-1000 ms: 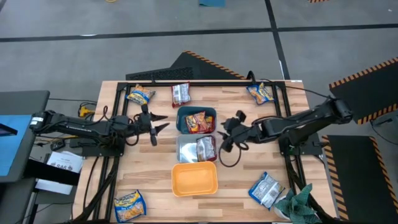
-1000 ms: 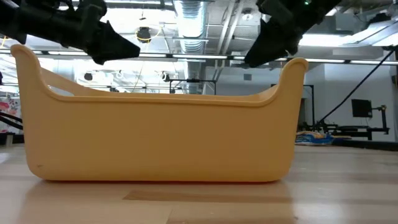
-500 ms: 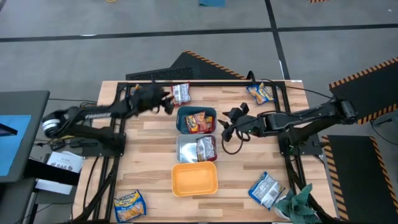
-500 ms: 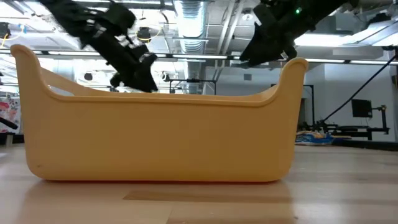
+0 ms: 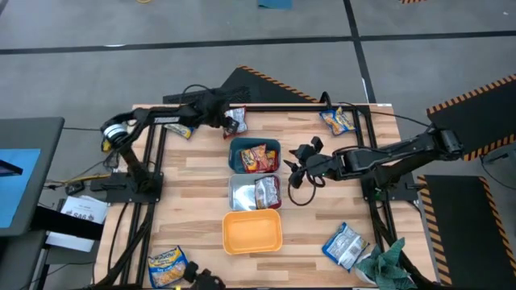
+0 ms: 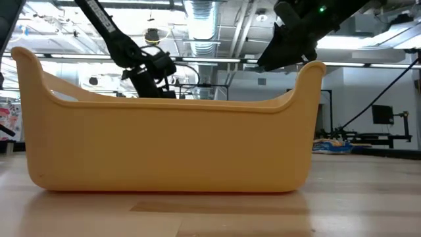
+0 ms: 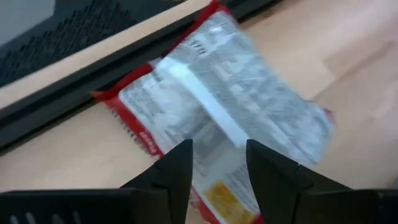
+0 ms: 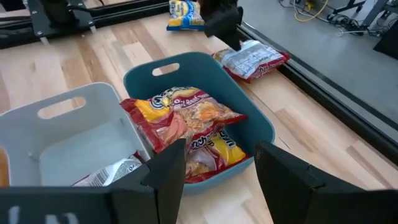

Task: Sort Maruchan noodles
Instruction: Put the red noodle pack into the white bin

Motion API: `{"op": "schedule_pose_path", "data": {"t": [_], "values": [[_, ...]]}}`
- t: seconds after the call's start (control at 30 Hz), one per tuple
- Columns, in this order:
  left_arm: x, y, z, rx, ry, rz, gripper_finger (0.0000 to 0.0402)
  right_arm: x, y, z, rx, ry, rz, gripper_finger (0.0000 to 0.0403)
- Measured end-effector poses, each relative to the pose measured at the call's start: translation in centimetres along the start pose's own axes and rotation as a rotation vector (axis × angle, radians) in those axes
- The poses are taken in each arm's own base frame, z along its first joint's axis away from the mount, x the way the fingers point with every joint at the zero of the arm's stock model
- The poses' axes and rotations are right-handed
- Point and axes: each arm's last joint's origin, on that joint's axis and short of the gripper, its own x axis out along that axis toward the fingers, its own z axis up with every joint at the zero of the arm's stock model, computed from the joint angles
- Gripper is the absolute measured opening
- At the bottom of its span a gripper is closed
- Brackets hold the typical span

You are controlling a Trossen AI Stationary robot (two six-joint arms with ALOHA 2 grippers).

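At bench's far edge: left gripper (image 7: 217, 163), fingers apart, poised over silver-white packet (image 7: 230, 112), likely for pickup. Right gripper (image 8: 216, 163), also apart, waits beside teal bin (image 5: 255, 146) w/ red-orange packets (image 8: 186, 124).

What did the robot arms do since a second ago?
The left gripper swung from beside the teal bin to the table's far edge, over the silver packet, open. The right gripper barely shifted beside the bins. Packets and bins stayed put.
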Motion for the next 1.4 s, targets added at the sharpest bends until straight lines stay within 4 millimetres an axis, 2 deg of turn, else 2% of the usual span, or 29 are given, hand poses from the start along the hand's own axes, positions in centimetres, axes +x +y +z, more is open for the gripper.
{"op": "schedule_pose_path", "data": {"t": [0.2, 0.4, 0.47, 0.6, 0.77, 0.97, 1.17, 1.4], "values": [[1.8, 0.6, -0.2, -0.065, -0.004, 0.023, 0.0137, 0.0, 0.0, 0.0, -0.001, 0.001, 0.0, 0.021], [2.4, 0.6, -0.8, -0.008, 0.025, 0.049, 0.0132, 0.0, 0.1, 0.1, 0.01, -0.012, 0.005, 0.021], [2.5, 0.5, -0.9, 0.027, 0.034, 0.069, 0.0109, 0.0, 0.1, 0.1, 0.011, -0.012, 0.005, 0.021], [2.6, 0.7, -1.3, 0.099, 0.064, 0.116, 0.0018, 0.0, 0.1, 0.1, 0.011, -0.012, 0.005, 0.021], [2.2, 0.8, -1.3, 0.157, 0.066, 0.134, 0.0002, 0.0, 0.1, 0.1, 0.009, -0.009, 0.004, 0.021], [-0.8, 0.5, 0.0, 0.182, 0.012, 0.138, 0.0, 0.0, 0.1, 0.1, 0.009, -0.009, 0.004, 0.021], [-5.6, -0.4, 1.5, 0.215, -0.085, 0.115, 0.0001, 0.0, 0.1, 0.1, 0.008, -0.009, 0.004, 0.021], [-10.8, -2.0, 1.9, 0.276, -0.183, 0.08, 0.0001, 0.0, 0.1, 0.1, 0.01, -0.011, 0.005, 0.021]]}}
